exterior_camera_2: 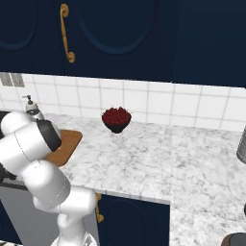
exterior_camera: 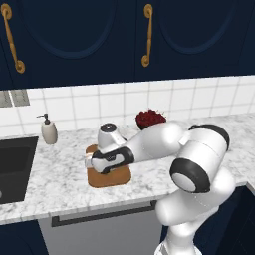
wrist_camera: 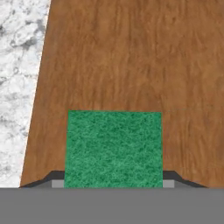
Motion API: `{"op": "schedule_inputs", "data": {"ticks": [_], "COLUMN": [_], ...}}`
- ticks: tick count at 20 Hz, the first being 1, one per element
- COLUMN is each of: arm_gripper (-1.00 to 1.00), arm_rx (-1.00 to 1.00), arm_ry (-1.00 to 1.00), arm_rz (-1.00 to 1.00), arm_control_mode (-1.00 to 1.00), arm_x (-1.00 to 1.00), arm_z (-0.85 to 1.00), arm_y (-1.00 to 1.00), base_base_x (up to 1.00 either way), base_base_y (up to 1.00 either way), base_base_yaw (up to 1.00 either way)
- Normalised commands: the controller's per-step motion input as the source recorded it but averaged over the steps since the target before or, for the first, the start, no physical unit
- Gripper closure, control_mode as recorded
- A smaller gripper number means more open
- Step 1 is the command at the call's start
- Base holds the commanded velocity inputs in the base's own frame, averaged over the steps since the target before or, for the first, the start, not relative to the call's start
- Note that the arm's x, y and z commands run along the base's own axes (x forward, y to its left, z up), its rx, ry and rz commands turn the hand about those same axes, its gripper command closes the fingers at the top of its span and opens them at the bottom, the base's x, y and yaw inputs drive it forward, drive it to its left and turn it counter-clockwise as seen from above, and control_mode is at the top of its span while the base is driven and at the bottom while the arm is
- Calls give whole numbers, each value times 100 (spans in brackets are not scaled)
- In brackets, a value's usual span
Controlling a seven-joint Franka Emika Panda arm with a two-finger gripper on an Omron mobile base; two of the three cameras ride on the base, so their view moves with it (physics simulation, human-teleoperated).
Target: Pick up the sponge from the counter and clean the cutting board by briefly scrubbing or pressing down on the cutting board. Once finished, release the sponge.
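Note:
The sponge [wrist_camera: 113, 148] shows its green top in the hand view, held between the two dark fingertips [wrist_camera: 54, 178] of my gripper [wrist_camera: 113, 181], which is shut on it. The sponge is over the brown wooden cutting board [wrist_camera: 131, 57], close to the board's surface; I cannot tell whether it touches. In the left base view my hand [exterior_camera: 102, 159] hangs low over the cutting board [exterior_camera: 112, 178], which lies on the speckled marble counter [exterior_camera: 60, 169]. The right base view has the cutting board [exterior_camera_2: 68, 143] partly hidden behind my arm.
A dark sink [exterior_camera: 15, 167] is recessed at the counter's left. A white soap dispenser [exterior_camera: 49, 130] stands by the tiled wall. A dark bowl of red fruit [exterior_camera: 150, 118] [exterior_camera_2: 116, 118] sits behind the board. Dark blue cabinets hang above.

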Motion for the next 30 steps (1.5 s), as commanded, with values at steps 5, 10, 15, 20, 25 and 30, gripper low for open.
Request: {"op": "schedule_inputs", "data": {"ticks": [5, 10, 15, 20, 25, 30], "arm_gripper": [100, 100, 100, 100, 100, 100], "arm_rx": [-1, 0, 0, 2, 5, 7], "arm_ry": [1, 2, -1, 0, -1, -5], "arm_rz": [-8, -5, -5, -4, -1, 0], "arm_control_mode": [-100, -100, -100, -100, -100, -100], "arm_x": [-4, -6, 4, 27, 23, 24], "arm_z": [-17, -29, -51, -50, -31, -34], "arm_y": [33, 9, 0, -2, -12, -24], "base_base_x": [0, 0, 0, 0, 0, 0], "base_base_y": [0, 0, 0, 0, 0, 0], "base_base_yaw": [0, 0, 0, 0, 0, 0]}}
